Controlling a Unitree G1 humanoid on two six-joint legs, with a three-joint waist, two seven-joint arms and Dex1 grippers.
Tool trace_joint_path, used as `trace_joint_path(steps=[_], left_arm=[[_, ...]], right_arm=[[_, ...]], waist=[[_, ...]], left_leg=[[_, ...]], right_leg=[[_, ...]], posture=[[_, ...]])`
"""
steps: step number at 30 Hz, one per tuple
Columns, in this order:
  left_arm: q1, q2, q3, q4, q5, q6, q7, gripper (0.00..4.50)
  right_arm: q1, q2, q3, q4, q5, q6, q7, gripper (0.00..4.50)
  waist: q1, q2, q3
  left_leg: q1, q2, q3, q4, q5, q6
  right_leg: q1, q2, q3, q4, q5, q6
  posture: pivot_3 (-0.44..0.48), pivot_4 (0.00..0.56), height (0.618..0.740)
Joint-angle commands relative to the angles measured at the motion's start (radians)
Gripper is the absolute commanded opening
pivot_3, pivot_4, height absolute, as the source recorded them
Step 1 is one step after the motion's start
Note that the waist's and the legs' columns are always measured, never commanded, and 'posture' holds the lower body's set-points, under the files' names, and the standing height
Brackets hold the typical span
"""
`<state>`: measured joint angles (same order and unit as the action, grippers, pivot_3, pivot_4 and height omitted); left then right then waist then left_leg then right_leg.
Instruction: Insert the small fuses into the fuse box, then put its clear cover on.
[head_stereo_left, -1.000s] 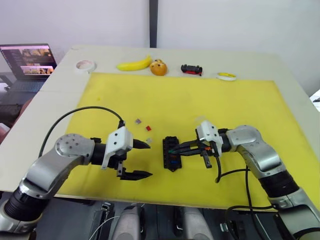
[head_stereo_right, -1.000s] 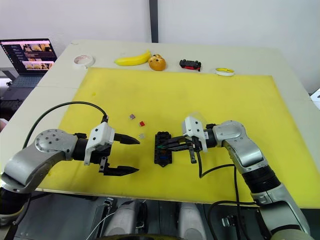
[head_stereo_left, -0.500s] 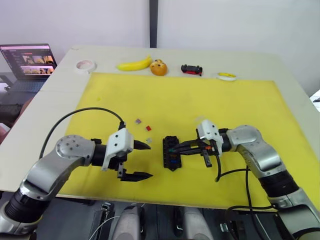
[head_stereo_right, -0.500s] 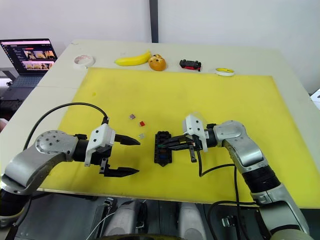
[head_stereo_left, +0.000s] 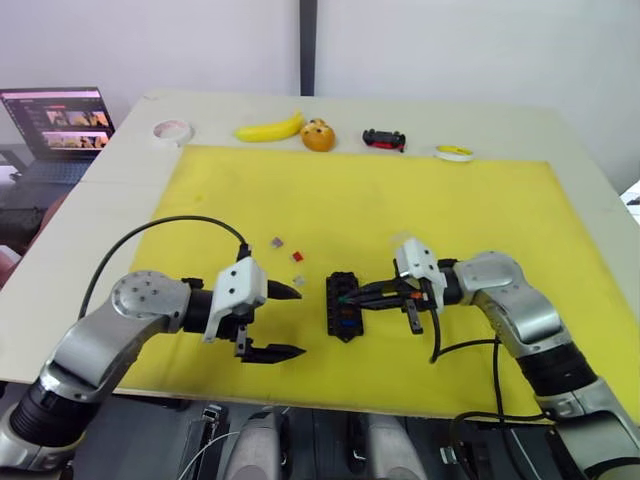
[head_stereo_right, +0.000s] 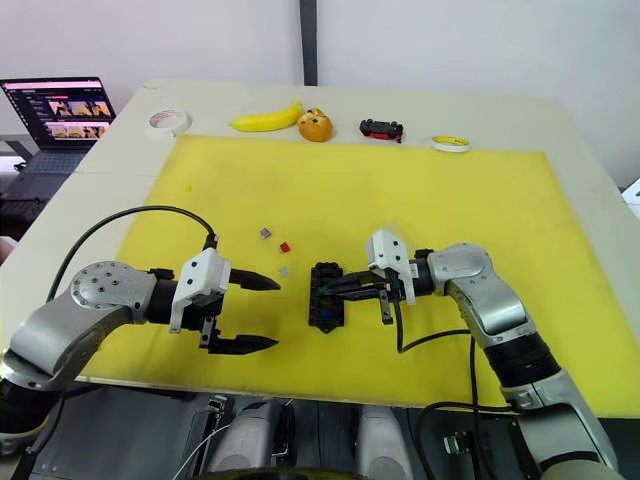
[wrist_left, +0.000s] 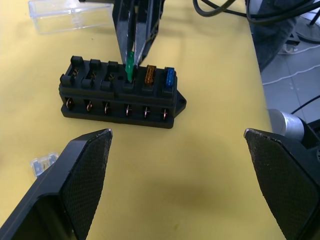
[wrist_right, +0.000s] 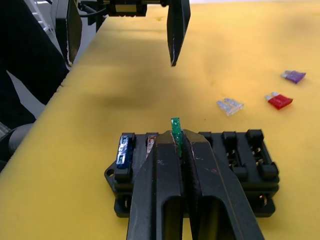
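Right hand (wrist_right: 176, 142) pinches the green fuse (wrist_left: 129, 66) over the fuse box (wrist_left: 120, 95); left hand (head_stereo_left: 276, 322) hovers beside, fingers apart.

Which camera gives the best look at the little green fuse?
The right wrist view: the green blade fuse stands upright, pinched by the right gripper over the black slotted fuse box. The left wrist view shows it smaller; both eye views, just a speck.
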<state>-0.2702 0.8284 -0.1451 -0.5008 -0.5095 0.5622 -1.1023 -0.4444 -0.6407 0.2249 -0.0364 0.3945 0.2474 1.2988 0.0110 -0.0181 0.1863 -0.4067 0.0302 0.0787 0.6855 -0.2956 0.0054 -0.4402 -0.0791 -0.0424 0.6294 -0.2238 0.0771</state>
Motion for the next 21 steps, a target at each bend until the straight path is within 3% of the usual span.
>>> trace_joint_path(steps=[1,21], left_arm=[[-0.001,0.000,0.005,-0.029,0.003,-0.014,0.003,4.45],[-0.008,0.000,0.004,-0.038,-0.003,-0.003,0.006,4.45]], right_arm=[[0.010,0.007,-0.003,-0.026,-0.006,-0.008,0.001,0.00],[-0.001,0.021,0.000,-0.007,-0.028,-0.013,0.002,0.00]], waist=[[0.000,0.000,0.000],[0.000,0.000,0.000]], left_leg=[[0.000,0.000,0.000,0.000,0.000,0.000],[0.000,0.000,0.000,0.000,0.000,-0.001]], right_leg=[[0.000,0.000,0.000,0.000,0.000,0.000],[0.000,0.000,0.000,0.001,0.000,0.000]], posture=[[0.000,0.150,0.737],[0.000,0.150,0.737]])
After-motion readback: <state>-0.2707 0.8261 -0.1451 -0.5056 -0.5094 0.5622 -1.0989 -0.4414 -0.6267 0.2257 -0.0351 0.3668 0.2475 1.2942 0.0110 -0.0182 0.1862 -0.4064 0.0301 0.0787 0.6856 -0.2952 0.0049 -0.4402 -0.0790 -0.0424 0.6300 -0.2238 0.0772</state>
